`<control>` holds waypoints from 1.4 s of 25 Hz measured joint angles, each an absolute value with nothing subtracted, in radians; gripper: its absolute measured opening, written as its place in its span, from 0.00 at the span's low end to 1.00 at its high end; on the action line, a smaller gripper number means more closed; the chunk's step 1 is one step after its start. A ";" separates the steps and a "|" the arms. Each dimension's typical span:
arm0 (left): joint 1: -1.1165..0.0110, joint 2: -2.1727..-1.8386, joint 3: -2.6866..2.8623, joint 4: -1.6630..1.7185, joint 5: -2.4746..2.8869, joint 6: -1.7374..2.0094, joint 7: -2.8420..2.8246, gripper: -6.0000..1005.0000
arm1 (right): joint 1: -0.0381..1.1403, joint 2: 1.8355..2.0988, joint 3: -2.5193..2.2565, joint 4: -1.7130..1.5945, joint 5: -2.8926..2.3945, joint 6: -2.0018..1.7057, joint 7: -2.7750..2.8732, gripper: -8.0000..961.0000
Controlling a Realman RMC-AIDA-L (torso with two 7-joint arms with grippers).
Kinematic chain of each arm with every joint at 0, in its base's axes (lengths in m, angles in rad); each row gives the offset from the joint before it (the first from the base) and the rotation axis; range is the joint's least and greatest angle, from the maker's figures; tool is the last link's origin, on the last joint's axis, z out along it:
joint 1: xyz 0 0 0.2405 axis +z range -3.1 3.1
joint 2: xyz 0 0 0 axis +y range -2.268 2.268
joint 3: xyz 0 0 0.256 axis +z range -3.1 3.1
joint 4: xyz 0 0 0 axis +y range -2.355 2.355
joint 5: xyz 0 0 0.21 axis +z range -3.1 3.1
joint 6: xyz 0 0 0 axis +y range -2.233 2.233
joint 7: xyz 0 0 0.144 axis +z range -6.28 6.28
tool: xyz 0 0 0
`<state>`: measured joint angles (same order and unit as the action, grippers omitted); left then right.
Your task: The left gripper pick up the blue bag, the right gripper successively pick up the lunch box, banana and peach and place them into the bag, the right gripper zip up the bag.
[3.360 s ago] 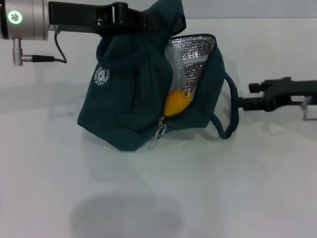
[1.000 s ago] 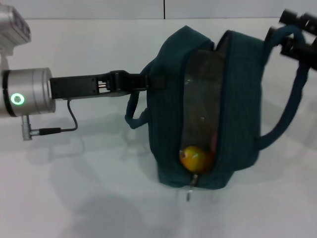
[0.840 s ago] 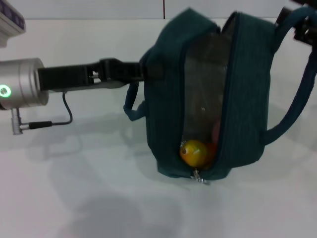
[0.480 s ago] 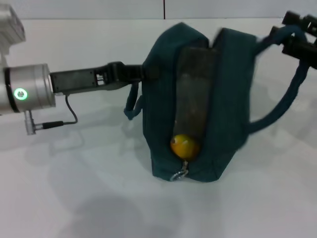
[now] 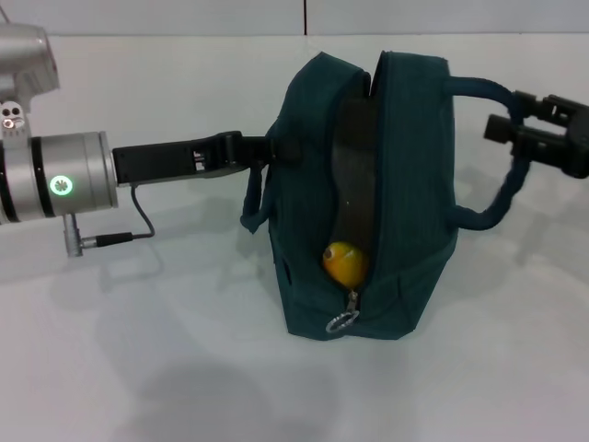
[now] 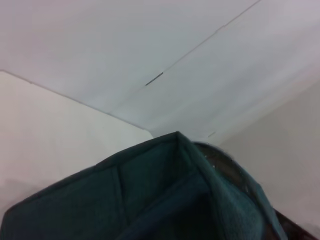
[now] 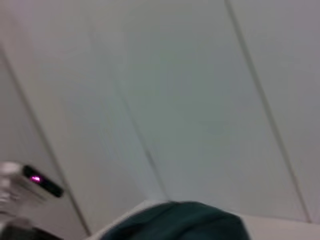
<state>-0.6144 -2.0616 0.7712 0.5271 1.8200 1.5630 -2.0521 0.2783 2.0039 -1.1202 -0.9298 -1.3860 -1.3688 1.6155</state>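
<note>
The bag [image 5: 368, 198] stands upright on the table [image 5: 184, 368], its front opening unzipped from top to the zipper pull [image 5: 341, 322] near the base; the left gripper [image 5: 267, 150] is clamped on the left strap, the right gripper [image 5: 515, 138] is part open with the right handle [image 5: 492, 152] between its jaws; a yellow fruit [image 5: 344, 263] sits low in the gap, just above the pull; risk: uneven pulling on the straps may tilt the bag and let the fruit roll out; the fruit may also block the zipper's travel
</note>
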 joint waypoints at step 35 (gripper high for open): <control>-0.615 -2.073 0.764 0.526 1.761 1.535 -2.026 0.07 | 0.657 2.013 -0.962 -0.414 -1.902 -1.795 1.557 0.65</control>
<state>-0.6152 -2.0727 0.7639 0.5261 1.7613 1.5349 -2.0261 0.6571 2.0134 -0.9625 -0.4141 -1.9016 -1.7949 1.5570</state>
